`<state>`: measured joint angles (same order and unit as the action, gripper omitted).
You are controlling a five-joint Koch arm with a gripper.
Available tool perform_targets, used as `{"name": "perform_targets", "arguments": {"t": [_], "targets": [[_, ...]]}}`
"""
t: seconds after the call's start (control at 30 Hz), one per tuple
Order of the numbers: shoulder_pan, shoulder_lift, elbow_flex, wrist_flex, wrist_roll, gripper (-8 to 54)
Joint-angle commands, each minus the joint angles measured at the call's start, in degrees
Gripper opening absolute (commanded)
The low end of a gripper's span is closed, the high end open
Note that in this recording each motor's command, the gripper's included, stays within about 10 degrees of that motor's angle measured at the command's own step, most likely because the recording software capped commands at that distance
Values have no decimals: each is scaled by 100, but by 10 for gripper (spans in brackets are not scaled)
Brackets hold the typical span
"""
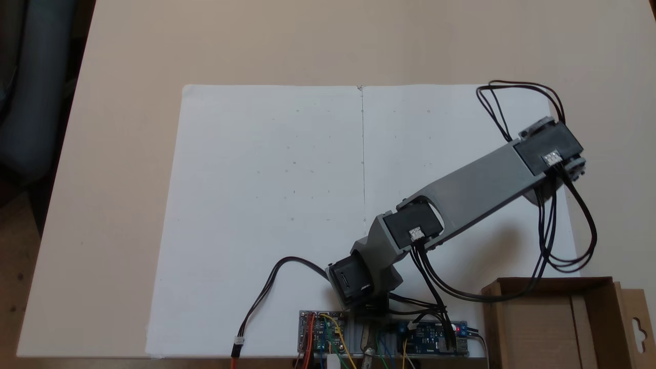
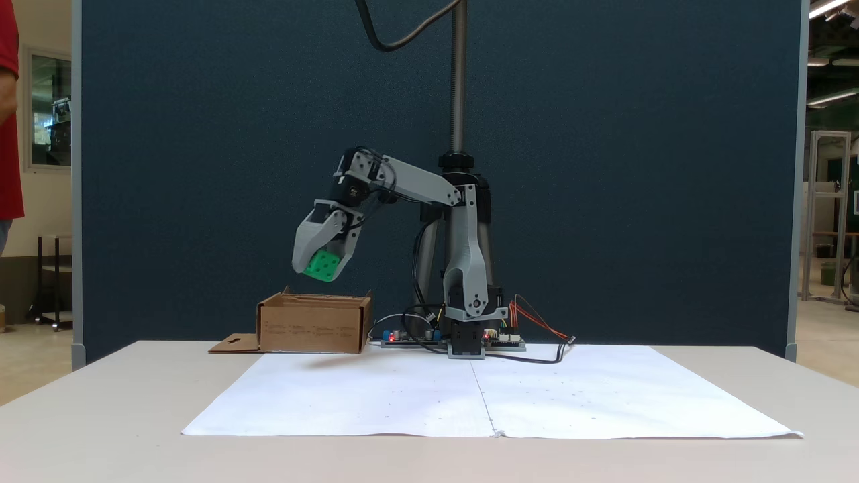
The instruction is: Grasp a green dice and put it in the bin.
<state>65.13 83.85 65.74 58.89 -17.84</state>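
In the fixed view from the front, the beige desk [image 2: 100, 429] lies nearest, carrying two white paper sheets [image 2: 490, 396] joined at a centre seam. Behind the paper, at the far desk edge, sit the circuit boards [image 2: 409, 337] with red and orange wires, and the grey arm base [image 2: 466, 332]. At about nine o'clock from the base stands the bin [image 2: 312, 325], a low brown cardboard box whose flap with a hang-hole lies flat on the desk on its left. In front of the bin, not yet over it, hangs the claw [image 2: 323, 266], clenched on the green dice [image 2: 321, 265], which shows tilted between the grey jaws with pips facing the camera. Farthest back stand a dark blue partition [image 2: 604, 168] and a metal pole. In the fixed view from above, the bin [image 1: 543, 328] sits at four o'clock from the paper's centre, and the grey arm link [image 1: 482, 184] reaches toward two o'clock, black cables looping down from it.
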Motion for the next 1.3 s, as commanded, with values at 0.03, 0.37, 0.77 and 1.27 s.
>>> {"name": "perform_targets", "arguments": {"t": [0.03, 0.37, 0.77, 1.27], "targets": [[809, 281, -343, 325, -536, 121], [2812, -246, -1318, 747, -527, 121], [3753, -1318, -1951, 853, -545, 121], [3832, -1538, -1951, 1116, -545, 121]]}}
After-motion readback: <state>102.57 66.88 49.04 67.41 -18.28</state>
